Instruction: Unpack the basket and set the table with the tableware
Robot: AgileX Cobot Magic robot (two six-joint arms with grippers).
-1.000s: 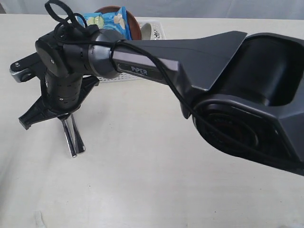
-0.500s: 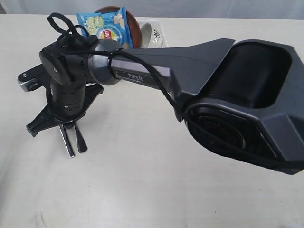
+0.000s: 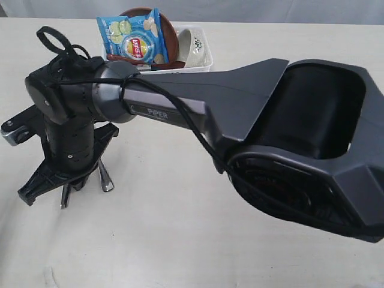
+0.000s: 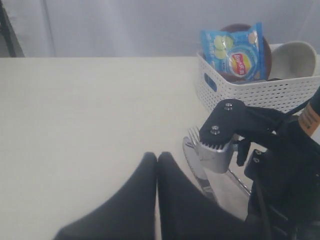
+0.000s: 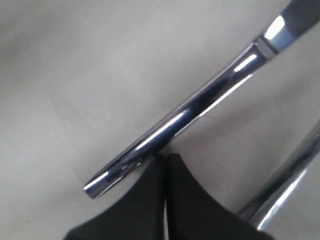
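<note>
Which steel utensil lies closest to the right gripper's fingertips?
The shiny steel handle crossing the right wrist view, its end beside the shut right gripper; the second utensil sits farther off.

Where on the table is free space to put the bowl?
Bare: the table between the right arm and its near edge, and the far right corner beside the basket. Crowded: the left side, where the right gripper hangs over the cutlery.
</note>
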